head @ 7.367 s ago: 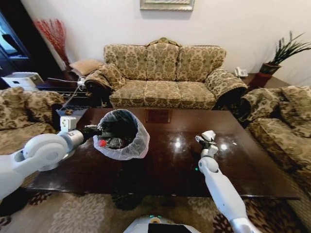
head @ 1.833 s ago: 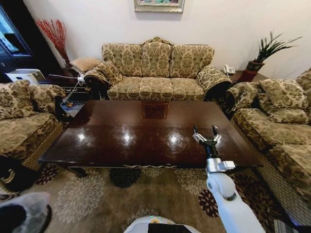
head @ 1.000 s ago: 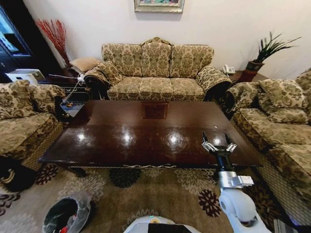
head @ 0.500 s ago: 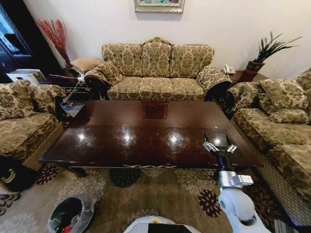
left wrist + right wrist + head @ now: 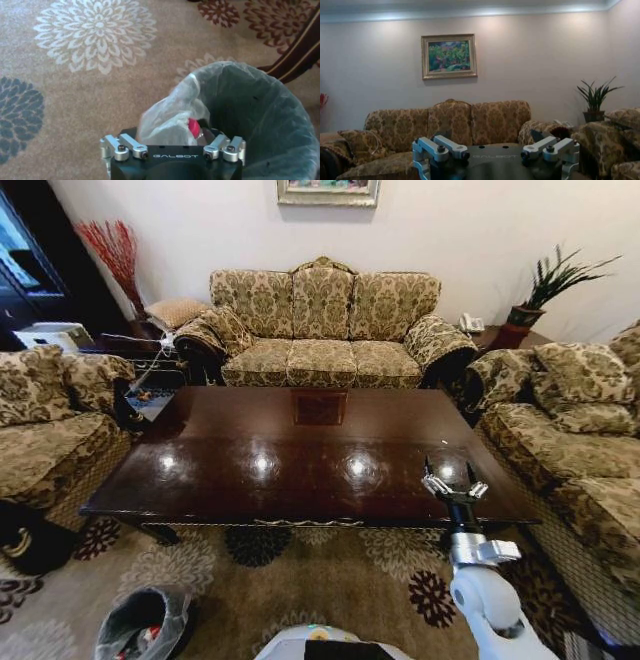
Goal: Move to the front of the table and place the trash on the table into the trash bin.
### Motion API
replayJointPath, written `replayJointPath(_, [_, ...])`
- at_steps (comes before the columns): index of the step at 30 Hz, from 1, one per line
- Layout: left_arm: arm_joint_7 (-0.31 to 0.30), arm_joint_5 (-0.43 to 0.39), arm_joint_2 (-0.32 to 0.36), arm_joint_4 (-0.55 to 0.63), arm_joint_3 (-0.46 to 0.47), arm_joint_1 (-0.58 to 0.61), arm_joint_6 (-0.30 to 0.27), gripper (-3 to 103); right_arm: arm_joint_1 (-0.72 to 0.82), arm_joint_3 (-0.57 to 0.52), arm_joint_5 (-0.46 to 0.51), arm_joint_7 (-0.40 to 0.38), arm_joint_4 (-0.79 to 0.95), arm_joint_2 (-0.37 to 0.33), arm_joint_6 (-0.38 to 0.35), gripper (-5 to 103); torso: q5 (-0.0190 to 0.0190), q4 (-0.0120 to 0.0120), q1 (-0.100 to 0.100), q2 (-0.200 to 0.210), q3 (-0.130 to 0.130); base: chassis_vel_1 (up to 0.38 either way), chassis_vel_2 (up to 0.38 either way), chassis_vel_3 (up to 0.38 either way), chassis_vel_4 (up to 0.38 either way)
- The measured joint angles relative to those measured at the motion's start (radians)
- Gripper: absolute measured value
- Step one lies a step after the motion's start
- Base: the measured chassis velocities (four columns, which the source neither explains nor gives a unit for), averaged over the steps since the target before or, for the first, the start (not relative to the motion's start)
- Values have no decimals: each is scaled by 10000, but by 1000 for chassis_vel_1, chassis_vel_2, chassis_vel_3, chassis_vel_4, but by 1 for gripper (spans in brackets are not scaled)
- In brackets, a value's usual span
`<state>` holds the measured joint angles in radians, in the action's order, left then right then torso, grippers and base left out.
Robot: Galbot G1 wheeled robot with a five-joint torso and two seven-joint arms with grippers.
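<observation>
The trash bin [image 5: 128,626], black with a whitish liner, sits low on the patterned carpet at my near left, leaning slightly. In the left wrist view my left gripper [image 5: 174,150] is opening to let go of the trash bin [image 5: 260,123] at its near rim, with the liner bunched between the jaws. Trash lies inside: a red cap [image 5: 193,126] shows behind the bunched plastic. The dark glossy table [image 5: 300,460] carries only light reflections. My right gripper [image 5: 453,478] hangs open above the table's near right edge, holding nothing.
A patterned sofa [image 5: 325,330] stands behind the table, with armchairs on the left [image 5: 50,420] and right [image 5: 575,430]. A potted plant [image 5: 530,300] is at the back right. A flowered carpet [image 5: 300,580] lies between me and the table.
Since 7.4 s ago the view has backed away and the bin has gone from above the table down to the carpet. In the last second it shifted and tipped slightly; the right gripper barely moved.
</observation>
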<state>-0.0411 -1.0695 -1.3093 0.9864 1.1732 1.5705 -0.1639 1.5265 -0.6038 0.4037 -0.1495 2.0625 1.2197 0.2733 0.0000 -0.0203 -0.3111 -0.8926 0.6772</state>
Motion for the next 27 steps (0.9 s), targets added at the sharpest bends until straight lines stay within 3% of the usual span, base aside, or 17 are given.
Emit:
replayJointPath(1, [140, -16, -70, 122, 48, 133, 15, 90, -10, 2, 49, 13, -76, -13, 70, 100, 1, -1, 0, 0, 0, 0, 0, 0, 0])
replayJointPath(2, [382, -77, -142, 210, 96, 250, 114, 98, -31, 5, 113, 20, -176, -28, 158, 100, 1, -2, 0, 0, 0, 0, 0, 0, 0])
replayJointPath(9, [1239, -515, -245, 517, 236, 468, 736, 100, -52, 12, 201, 21, -364, -76, 333, 100, -2, 0, 0, 0, 0, 0, 0, 0, 0])
replayJointPath(11, [1902, -515, -258, 1076, 303, 736, 1488, 100, -41, -56, 232, 15, -356, -101, 360, 100, -3, -1, 0, 0, 0, 0, 0, 0, 0])
replayJointPath(12, [1838, -935, -271, 2102, 449, 978, 1889, 100, 29, -216, 174, 25, -197, -107, 196, 100, 2, -7, 0, 0, 1, 0, 0, 0, 0])
replayJointPath(14, [1526, -1241, -279, 2584, 492, 1040, 1889, 100, 74, -290, 153, 43, -106, -107, 64, 100, 2, -6, 0, 0, 0, 0, 0, 0, 0])
replayJointPath(16, [559, -1850, -320, 4701, 659, 1203, 1638, 100, 250, -546, 109, 64, 405, -16, -580, 100, 4, 0, 0, 0, 0, 0, 0, 0, 0])
replayJointPath(17, [559, -1850, -320, 4701, 659, 1203, 1638, 100, 250, -546, 109, 64, 405, -16, -580, 100, 4, 0, 0, 0, 0, 0, 0, 0, 0])
replayJointPath(19, [273, -1488, -332, 6336, 700, 1371, 1555, 100, 454, -804, 79, 82, 1008, 118, -1252, 100, 1, 2, -1, 0, 1, 0, 0, 0, 0])
replayJointPath(20, [186, -1057, -317, 7552, 699, 1520, 1491, 100, 610, -1028, 69, 185, 1416, 181, -1640, 100, -5, 0, -2, 1, 2, 0, 0, 0, 0])
replayJointPath(21, [174, -262, -195, 9450, 695, 1712, 1362, 100, 970, -1423, 83, 479, 2099, 225, -2084, 100, 13, 2, -2, 0, 0, 0, 0, 0, 0])
replayJointPath(22, [174, -262, -195, 9450, 695, 1712, 1362, 100, 970, -1423, 83, 479, 2099, 225, -2084, 100, 13, 2, -2, 0, 0, 0, 0, 0, 0])
replayJointPath(24, [199, 402, -22, 10905, 623, 1847, 1167, 100, 1345, -1701, 92, 684, 2589, 249, -2327, 100, 4, 1, -1, 0, 1, 0, 0, 0, 0])
replayJointPath(26, [434, 1588, 333, 13388, 471, 2159, 808, 100, 1669, -1732, 45, 846, 3110, 349, -2478, 100, 2, 11, -1, -1, 0, 0, 0, 0, 0])
replayJointPath(27, [434, 1588, 333, 13388, 471, 2159, 808, 100, 1669, -1732, 45, 846, 3110, 349, -2478, 100, 2, 11, -1, -1, 0, 0, 0, 0, 0])
